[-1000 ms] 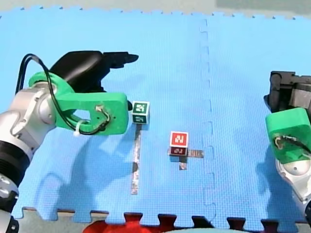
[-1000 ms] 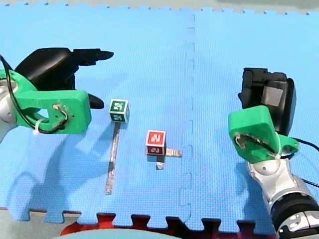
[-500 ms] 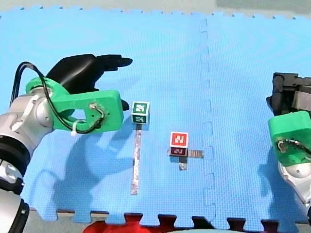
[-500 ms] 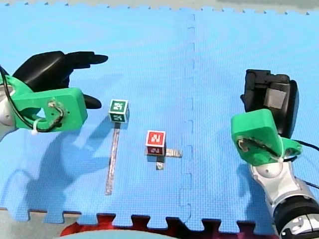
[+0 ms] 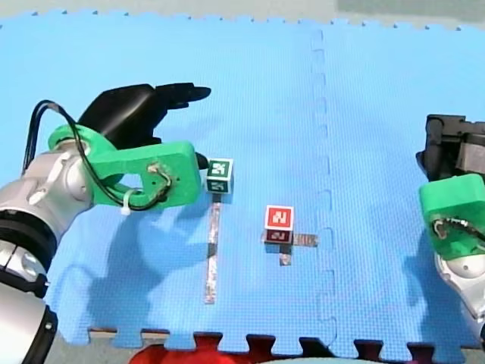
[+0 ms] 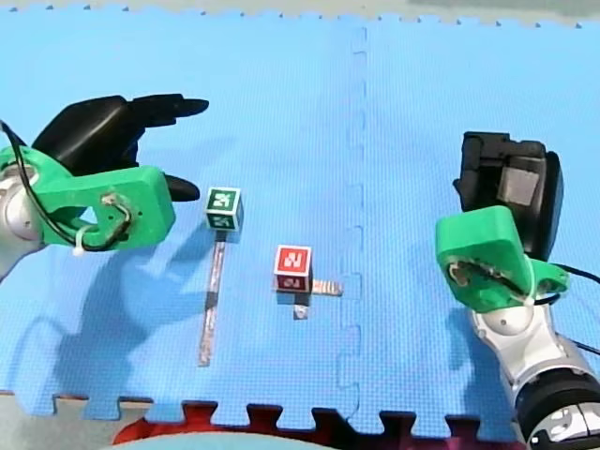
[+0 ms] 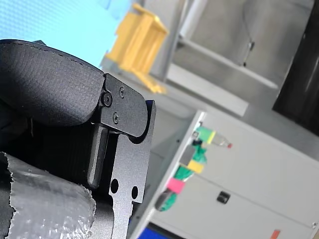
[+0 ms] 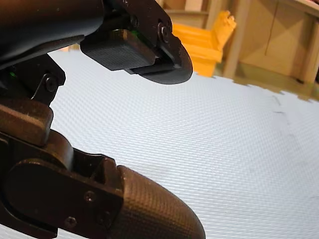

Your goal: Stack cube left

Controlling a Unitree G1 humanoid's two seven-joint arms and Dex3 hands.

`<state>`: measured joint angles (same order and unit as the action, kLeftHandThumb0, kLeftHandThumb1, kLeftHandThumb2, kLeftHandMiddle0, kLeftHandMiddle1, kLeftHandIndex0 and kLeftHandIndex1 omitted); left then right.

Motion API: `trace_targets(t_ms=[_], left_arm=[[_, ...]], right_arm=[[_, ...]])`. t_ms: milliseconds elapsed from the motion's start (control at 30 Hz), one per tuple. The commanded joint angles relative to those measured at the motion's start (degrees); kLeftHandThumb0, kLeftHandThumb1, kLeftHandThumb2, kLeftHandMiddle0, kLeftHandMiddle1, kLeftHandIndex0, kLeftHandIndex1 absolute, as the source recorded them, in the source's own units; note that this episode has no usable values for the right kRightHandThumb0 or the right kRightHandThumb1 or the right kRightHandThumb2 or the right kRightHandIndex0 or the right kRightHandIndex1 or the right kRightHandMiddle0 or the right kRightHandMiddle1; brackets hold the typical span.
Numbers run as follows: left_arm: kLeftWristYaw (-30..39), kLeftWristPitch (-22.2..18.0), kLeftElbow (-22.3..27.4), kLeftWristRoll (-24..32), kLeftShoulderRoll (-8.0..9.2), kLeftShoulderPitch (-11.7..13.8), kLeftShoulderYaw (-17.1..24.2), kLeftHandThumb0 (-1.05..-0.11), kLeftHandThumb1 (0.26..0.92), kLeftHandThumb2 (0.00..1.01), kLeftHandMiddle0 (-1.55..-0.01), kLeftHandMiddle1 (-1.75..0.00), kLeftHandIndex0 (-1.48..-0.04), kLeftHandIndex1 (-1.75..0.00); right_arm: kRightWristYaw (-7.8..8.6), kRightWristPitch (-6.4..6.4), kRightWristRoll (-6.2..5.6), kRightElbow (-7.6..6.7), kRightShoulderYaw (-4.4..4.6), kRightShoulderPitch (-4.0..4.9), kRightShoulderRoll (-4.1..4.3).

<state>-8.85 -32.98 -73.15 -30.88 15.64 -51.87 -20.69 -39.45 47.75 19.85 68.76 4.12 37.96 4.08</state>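
Observation:
A green cube [image 5: 219,175] with a white marker on top sits on the blue foam mat [image 5: 250,83], left of centre. A red cube [image 5: 279,221] stands apart from it, nearer and to the right, on a cross of grey tape. My left hand [image 5: 163,114] is partly closed and hovers just left of the green cube, behind a green wrist block [image 5: 144,178]. Its long fingers [image 5: 186,92] point right past the cube's far side, and its thumb tip [image 5: 200,160] is close to the cube's left face. My right hand [image 6: 506,187] is open at the mat's right side, far from both cubes.
A long grey tape strip [image 5: 211,258] runs from the green cube toward the front edge. The mat's seam [image 5: 324,152] runs front to back, right of the red cube. A red object [image 5: 174,356] lies below the toothed front edge. In the second wrist view, black fingers [image 8: 134,50] hang over bare mat.
My left hand drew back to the left, then came right again toward the green cube. The right hand shifted slightly right. Neither cube has moved.

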Motion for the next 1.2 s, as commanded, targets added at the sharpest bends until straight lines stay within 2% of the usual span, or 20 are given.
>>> trace_targets(t_ms=[0, 167, 467, 567, 667, 800, 967, 1067, 1100, 1167], left_arm=[[0.23, -0.31, -0.51, 0.56, 0.06, -0.05, 0.5, -1.048, 0.799, 0.0, -0.77, -1.72, -0.63, -0.05], [0.74, 0.13, -0.83, 0.5, -0.44, -0.4, 0.41, -1.048, 0.789, 0.0, -0.78, -1.74, -0.65, -0.04], [6.1, 1.88, -1.48, 1.17, -2.05, -0.77, 0.6, -1.048, 0.795, 0.0, -0.85, -1.75, -0.62, -0.01], [7.74, 2.97, -1.91, 1.73, -2.93, -0.73, 0.88, -1.048, 0.779, 0.0, -0.87, -1.75, -0.62, -0.01], [9.03, 3.62, -2.31, 2.18, -3.61, -0.58, 1.19, -1.048, 0.75, 0.0, -0.86, -1.75, -0.68, -0.03], [13.13, 3.6, -2.44, 4.35, -3.86, -0.5, 2.69, -1.048, 0.73, 0.0, -0.8, -1.75, -0.74, -0.05], [13.76, 4.2, -2.24, 4.16, -3.82, -0.84, 2.5, -1.015, 0.691, 0.0, -0.75, -1.75, -0.76, -0.04], [11.69, 4.85, -2.26, 2.19, -3.74, -1.2, 0.97, -0.759, 0.665, 0.0, -0.78, -1.75, -0.76, -0.02], [11.23, 4.9, -2.28, 1.83, -3.76, -1.25, 0.73, -0.628, 0.667, 0.01, -0.8, -1.75, -0.76, -0.02], [10.74, 4.82, -2.34, 1.56, -3.81, -1.27, 0.56, -0.515, 0.671, 0.01, -0.81, -1.75, -0.76, -0.01]], right_arm=[[-0.13, 0.13, -0.03, 0.07, 0.0, -0.09, 0.24], [-0.3, -0.01, 0.07, 0.09, 0.08, 0.04, 0.17], [-0.7, 0.05, 0.24, -0.15, 0.19, -0.18, 0.23], [-0.81, 0.15, 0.29, -0.29, 0.21, -0.35, 0.33], [-0.93, 0.3, 0.35, -0.49, 0.25, -0.53, 0.4], [-1.13, 0.46, 0.49, -0.8, 0.28, -0.8, 0.61], [-1.29, 0.41, 0.67, -0.76, 0.32, -0.92, 0.77], [-1.43, 0.35, 0.73, -0.75, 0.33, -0.92, 0.81], [-1.46, 0.34, 0.73, -0.77, 0.33, -0.93, 0.82], [-1.51, 0.32, 0.74, -0.86, 0.34, -0.96, 0.82]])
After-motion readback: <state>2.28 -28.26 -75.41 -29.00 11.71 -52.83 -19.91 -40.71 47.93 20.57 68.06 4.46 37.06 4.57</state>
